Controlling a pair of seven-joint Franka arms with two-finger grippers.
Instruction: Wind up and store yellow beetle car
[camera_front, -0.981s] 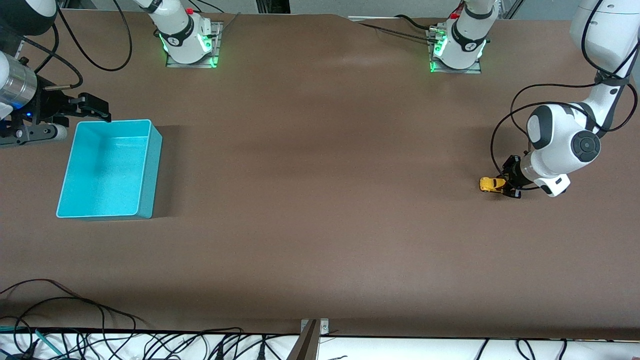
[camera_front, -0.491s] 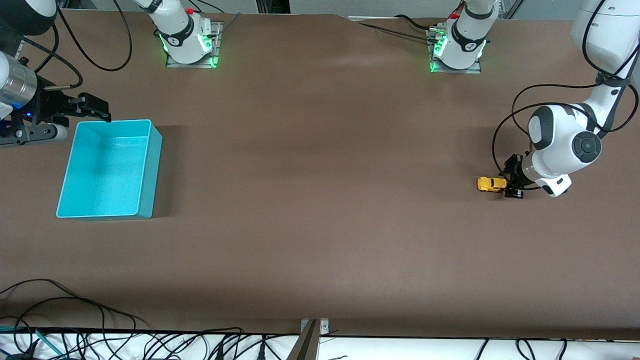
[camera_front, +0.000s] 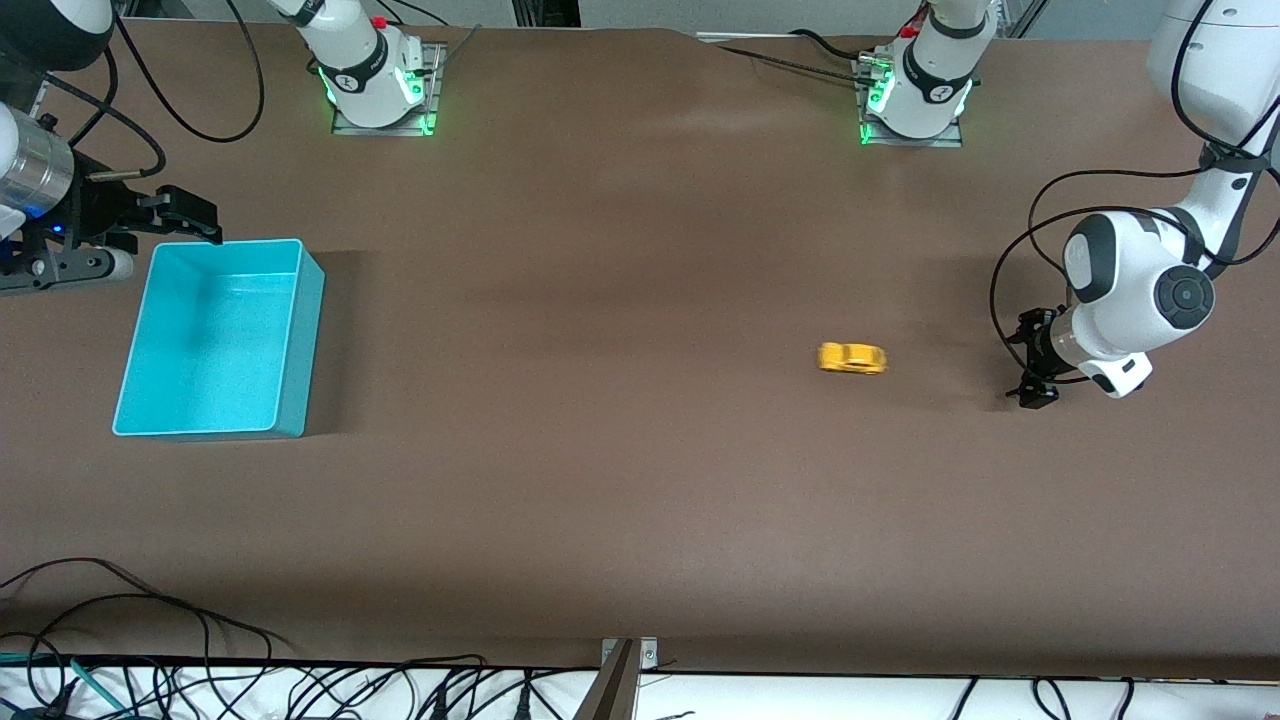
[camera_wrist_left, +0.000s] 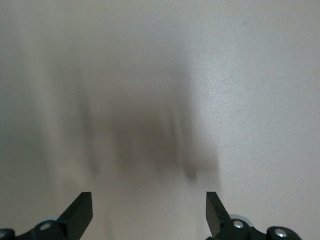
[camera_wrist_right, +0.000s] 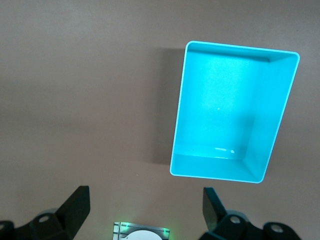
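Turquoise bin (camera_front: 215, 340), yellow beetle car (camera_front: 852, 358) well apart

Turquoise bin (camera_front: 215, 340) on brown table (camera_front: 600, 480), toward right arm's end; cables (camera_front: 150, 680) along table's near edge.

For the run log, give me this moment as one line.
yellow beetle car: loose on table, mid-table | left gripper: open, empty | right gripper: open, waits by turquoise bin | bin: empty

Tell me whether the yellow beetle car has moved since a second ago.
Yes. The yellow beetle car has rolled away from the open left hand, across the table toward the turquoise bin.
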